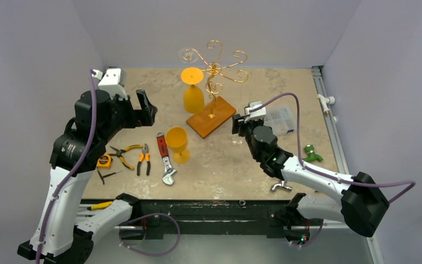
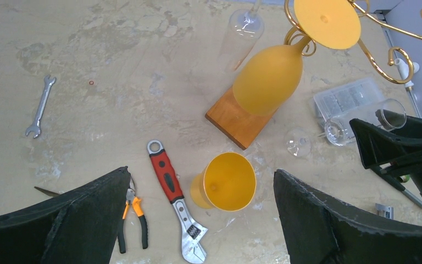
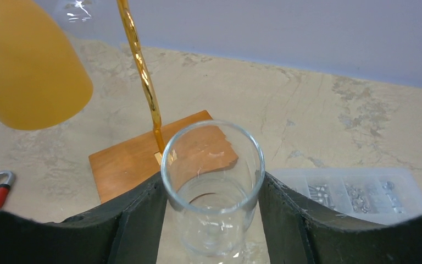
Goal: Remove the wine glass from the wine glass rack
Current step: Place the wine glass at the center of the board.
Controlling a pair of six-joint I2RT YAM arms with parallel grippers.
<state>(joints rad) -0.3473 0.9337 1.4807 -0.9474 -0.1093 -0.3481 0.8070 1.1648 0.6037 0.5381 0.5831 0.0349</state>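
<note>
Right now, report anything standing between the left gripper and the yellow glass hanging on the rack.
Nothing visible does. The open left gripper faces the hanging yellow glass across free air; the second yellow glass stands lower on the table, aside from that line.

The left gripper (image 2: 200, 176) is wide apart along the bottom edge, and an upright yellow goblet (image 2: 228, 184) shows between its fingers. Upper right, an inverted yellow wine glass (image 2: 268, 77) hangs on the wine glass rack (image 2: 233, 118). At mid-right, the right gripper (image 2: 375, 118) grips a clear wine glass (image 2: 351, 124).
</note>
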